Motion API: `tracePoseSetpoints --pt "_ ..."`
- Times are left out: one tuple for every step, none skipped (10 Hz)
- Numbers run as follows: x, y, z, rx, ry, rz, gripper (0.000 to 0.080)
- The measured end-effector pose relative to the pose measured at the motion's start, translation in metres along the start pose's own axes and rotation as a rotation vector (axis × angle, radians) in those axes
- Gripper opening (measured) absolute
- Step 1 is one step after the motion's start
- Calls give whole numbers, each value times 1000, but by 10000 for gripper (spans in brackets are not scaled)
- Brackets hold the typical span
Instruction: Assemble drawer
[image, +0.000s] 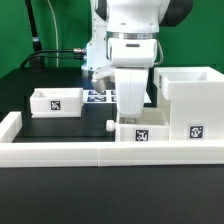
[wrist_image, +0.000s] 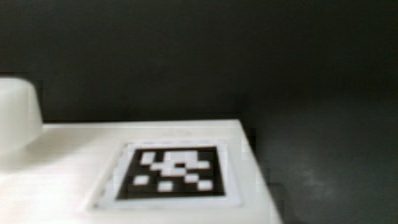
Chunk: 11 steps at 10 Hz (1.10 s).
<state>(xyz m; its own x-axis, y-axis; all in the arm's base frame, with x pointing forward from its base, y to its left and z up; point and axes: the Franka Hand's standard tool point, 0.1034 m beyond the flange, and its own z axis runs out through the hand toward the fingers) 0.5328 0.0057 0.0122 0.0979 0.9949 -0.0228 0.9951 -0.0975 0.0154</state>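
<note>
Drawer cabinet (image: 186, 98) stands on the black bench (image: 60, 128), at the exterior view's right. The left drawer box (image: 55, 100) sits well apart, the middle drawer box (image: 140, 132) just beside the cabinet. The tool (image: 131, 116) hangs low over the middle one; I cannot tell whether its fingers are apart or clamped.

Exterior view: bright, even light from overhead. White drawer parts (image: 185, 100) near blown out, edges washed, faint grey shading on inner walls. Sheen on arm housing (image: 135, 20). Black table (image: 60, 128) swallows shadows. Frame fairly sharp, coarse. Wrist view: dimmer, soft throughout. Tag (wrist_image: 175, 172) squares fuzzy; rounded white piece (wrist_image: 15, 110) out of focus at frame edge; dark table grainy.
</note>
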Motion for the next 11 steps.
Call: tracePoseSetpoints --pt "0 0 0 0 0 -1 42" --pt "0 0 0 0 0 -1 42" --pt "0 0 0 0 0 16 42" --pt "-1 0 0 0 0 38 42" --pt "-1 0 0 1 0 38 42" --pt "-1 0 0 1 0 38 42" --pt "-1 0 0 2 -1 34 42" --pt "1 0 0 -1 1 31 42" --pt "4 1 -1 -40 11 41 42" --pt "3 0 1 -37 10 45 42" --pt "4 1 1 -57 15 47 42"
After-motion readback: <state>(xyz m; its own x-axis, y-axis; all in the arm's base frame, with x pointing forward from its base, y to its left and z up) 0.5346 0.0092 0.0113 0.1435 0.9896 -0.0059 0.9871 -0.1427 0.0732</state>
